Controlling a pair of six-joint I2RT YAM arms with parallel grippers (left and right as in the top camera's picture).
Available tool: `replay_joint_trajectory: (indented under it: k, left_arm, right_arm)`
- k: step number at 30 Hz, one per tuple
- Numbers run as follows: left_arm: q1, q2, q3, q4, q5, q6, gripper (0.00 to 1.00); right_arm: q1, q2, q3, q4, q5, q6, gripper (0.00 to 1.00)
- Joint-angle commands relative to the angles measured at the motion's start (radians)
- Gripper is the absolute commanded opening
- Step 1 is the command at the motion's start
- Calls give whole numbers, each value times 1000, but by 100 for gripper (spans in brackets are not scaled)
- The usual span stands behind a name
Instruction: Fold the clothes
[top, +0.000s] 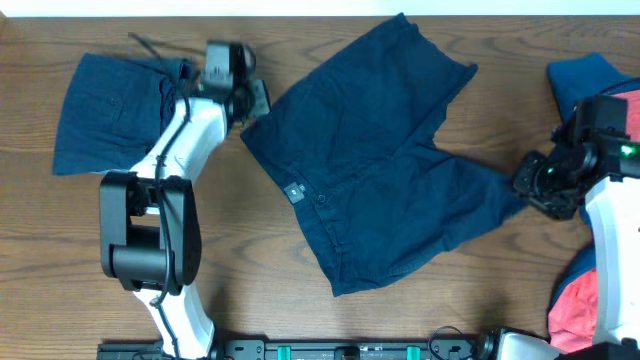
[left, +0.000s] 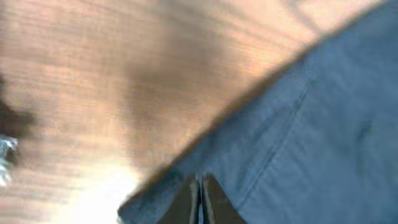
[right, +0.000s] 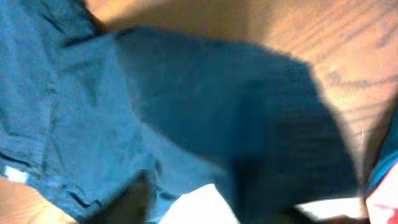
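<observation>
Overhead, garments counted: four in all, two navy, one blue and one coral-red.
Overhead, navy shorts (top: 380, 160): one pair, spread flat in the middle of the table (top: 60, 250), with the waistband to the near left and the legs to the far right.
Overhead, folded navy garment (top: 110, 110): one, lying at the far left, apart from the shorts.
Overhead, blue garment (top: 585, 80): one, at the far right edge.
Overhead, coral-red garment (top: 580, 305): one, at the near right, partly behind the right arm.
Overhead, label: one small grey label (top: 293, 191) on the waistband; its writing is too small to read.
Overhead, arms: two. The left gripper (top: 250, 100) sits at the far-left corner of the shorts, and the right gripper (top: 530, 185) at the right leg hem.
Left wrist, cloth: the navy shorts (left: 311, 137) fill the right side, with bare table (left: 124, 62) on the left. The picture is blurred.
Left wrist, left gripper (left: 200, 202): its fingers are pressed together, pinching the edge of the shorts.
Left wrist, writing: none legible.
Right wrist, cloth: the navy shorts (right: 186, 106) cover most of the frame, with table (right: 348, 50) at the far right.
Right wrist, label: one pale grey label (right: 13, 174) at the left edge, unreadable.
Right wrist, right gripper: too blurred and shadowed to tell whether the fingers are apart or together.
</observation>
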Motion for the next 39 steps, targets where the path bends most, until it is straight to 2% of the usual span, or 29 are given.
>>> replay_joint_trajectory:
  k: [1,5,8,11,16,19,22,24,27,29,33,36,39]
  left_arm:
    - [-2,-18,114,-182,7,79,6]
    - [-24,-32,134,-396,118,79,7]
    - [-60,-31,96,-468,146,64,7]
    - [-123,-30,10,-443,157,20,7]
    - [-258,-30,-135,-271,151,-12,7]
    - [-312,-30,-201,-196,71,-69,7]
    - [-322,-30,-246,-208,-114,-211,6]
    - [-301,-30,-264,-227,-209,-264,6]
    - [-239,-30,-273,-220,-297,-246,6]
    - [-184,-30,-272,-185,-330,-183,7]
    - [-55,-30,-255,-108,-322,-71,6]
    - [12,-31,-223,-90,-209,27,6]
    - [43,-40,-183,-120,-85,62,10]
  right_arm:
    - [5,3,-37,14,55,-12,66]
    - [5,3,-46,57,120,-23,75]
    - [2,3,-46,87,128,-23,80]
    - [-14,3,-46,100,184,-13,86]
    - [-77,3,-46,77,264,-18,93]
    - [-119,3,-46,76,251,-42,96]
    - [-145,3,-46,76,188,-51,95]
    - [-148,3,-46,79,137,-84,94]
    - [-142,3,-46,88,57,-133,91]
    - [-131,3,-48,96,21,-159,91]
    - [-103,5,-77,127,15,-161,90]
    - [-80,6,-146,196,-35,-174,87]
    - [-55,6,-254,297,-141,-222,85]
